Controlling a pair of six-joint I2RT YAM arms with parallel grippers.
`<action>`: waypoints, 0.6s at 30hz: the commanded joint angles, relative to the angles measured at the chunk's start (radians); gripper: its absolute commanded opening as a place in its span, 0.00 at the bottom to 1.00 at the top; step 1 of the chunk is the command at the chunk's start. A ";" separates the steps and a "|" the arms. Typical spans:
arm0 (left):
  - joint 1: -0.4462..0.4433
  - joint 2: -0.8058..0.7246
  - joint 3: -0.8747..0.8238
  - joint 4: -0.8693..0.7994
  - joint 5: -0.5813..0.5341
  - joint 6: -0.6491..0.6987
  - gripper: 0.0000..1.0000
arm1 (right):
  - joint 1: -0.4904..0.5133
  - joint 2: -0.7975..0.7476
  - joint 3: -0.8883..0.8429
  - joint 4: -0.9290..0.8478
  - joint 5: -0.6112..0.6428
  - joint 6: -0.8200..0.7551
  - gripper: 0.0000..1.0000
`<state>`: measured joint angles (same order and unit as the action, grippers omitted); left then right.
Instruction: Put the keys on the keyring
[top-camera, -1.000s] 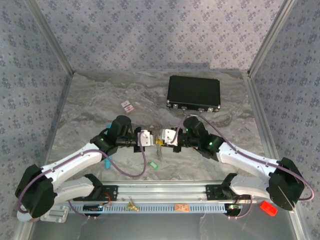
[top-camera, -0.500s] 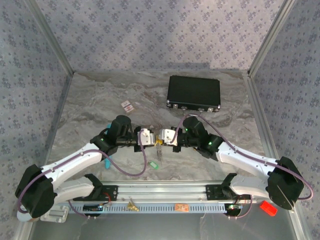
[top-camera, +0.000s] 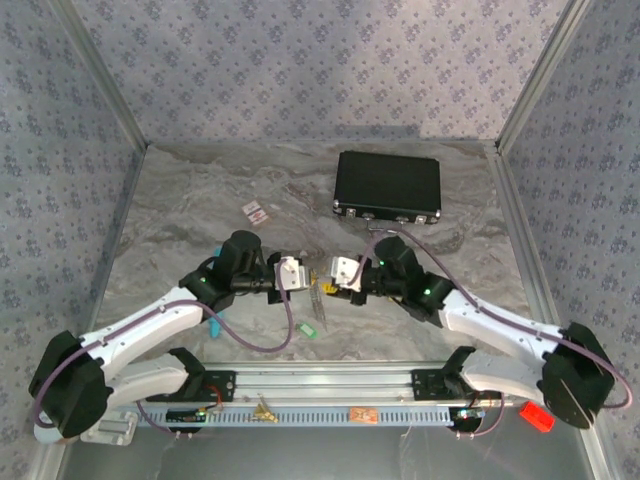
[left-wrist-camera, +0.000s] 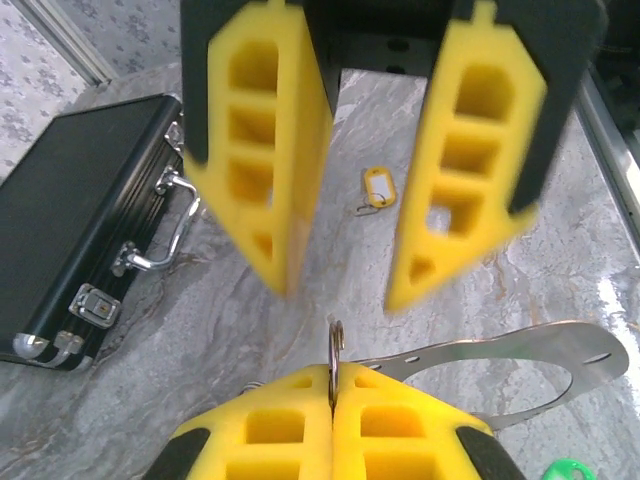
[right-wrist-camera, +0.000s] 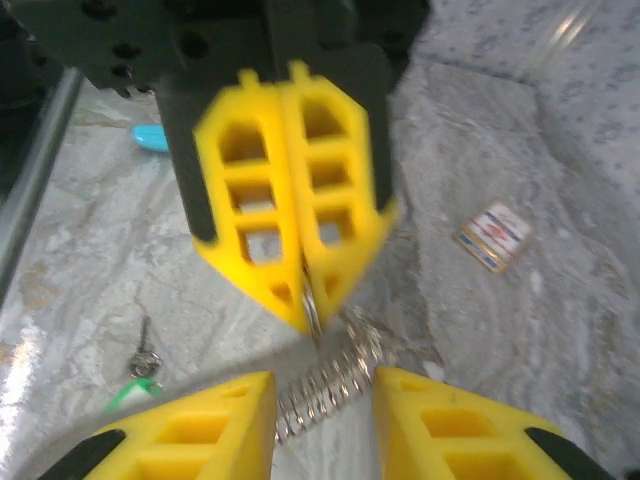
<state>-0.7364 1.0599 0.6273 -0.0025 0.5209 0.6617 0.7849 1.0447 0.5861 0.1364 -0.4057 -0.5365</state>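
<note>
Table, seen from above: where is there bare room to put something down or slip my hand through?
Bare tabletop lies between the card and the left wall, and from the black case to the right wall. The middle is crowded: the left hand and right hand meet at the keyring, with the green key lying close by.

The fingers (left-wrist-camera: 258, 120) are yellow, the case (top-camera: 387, 185) black, the table (top-camera: 190, 210) grey-marbled, the card (top-camera: 255, 212) red-and-white
</note>
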 joint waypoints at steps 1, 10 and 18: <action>-0.014 -0.046 0.021 0.025 -0.039 0.047 0.00 | -0.057 -0.113 -0.040 0.092 0.097 0.160 0.34; -0.025 -0.070 0.021 0.007 -0.106 0.111 0.00 | -0.089 -0.156 0.090 -0.376 0.664 0.799 0.37; -0.026 -0.059 0.041 -0.032 -0.159 0.078 0.00 | -0.126 -0.006 0.229 -0.835 0.666 1.130 0.33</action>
<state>-0.7551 1.0096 0.6273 -0.0341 0.3847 0.7475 0.6689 1.0058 0.7918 -0.4599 0.2398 0.4187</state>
